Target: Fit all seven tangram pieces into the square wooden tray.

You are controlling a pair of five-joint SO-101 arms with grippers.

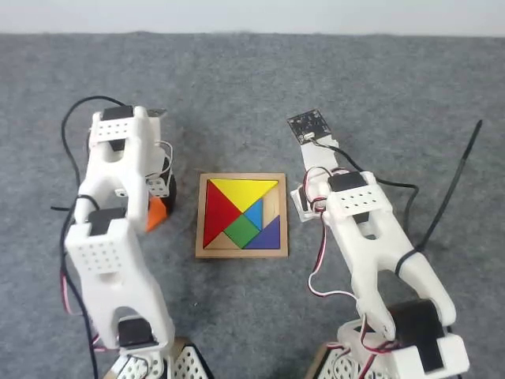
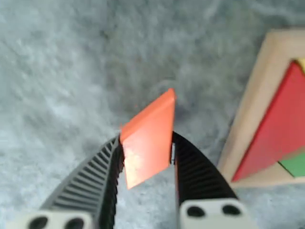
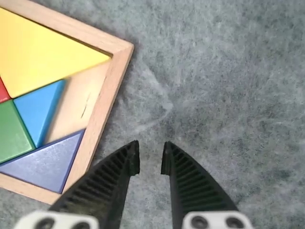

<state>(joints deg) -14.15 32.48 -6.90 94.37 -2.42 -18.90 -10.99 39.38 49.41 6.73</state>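
The square wooden tray point(image 1: 241, 249) lies between the two arms. In it are a yellow triangle point(image 1: 241, 190), a red triangle point(image 1: 218, 215), a blue triangle point(image 1: 254, 212), a green square point(image 1: 241, 230) and a purple triangle point(image 1: 268, 235). A bare strip point(image 3: 83, 102) runs along its right side. My left gripper point(image 2: 147, 139) is shut on an orange piece point(image 2: 148, 148), tilted just above the carpet left of the tray point(image 2: 252, 109). The same orange piece point(image 1: 156, 213) shows under the left arm. My right gripper point(image 3: 150, 155) hangs narrowly open, holding nothing, just outside the tray's right rim point(image 3: 116, 71).
Grey carpet covers the table all around. Black cables trail beside both arms, and a small circuit board point(image 1: 309, 125) sits behind the right arm.
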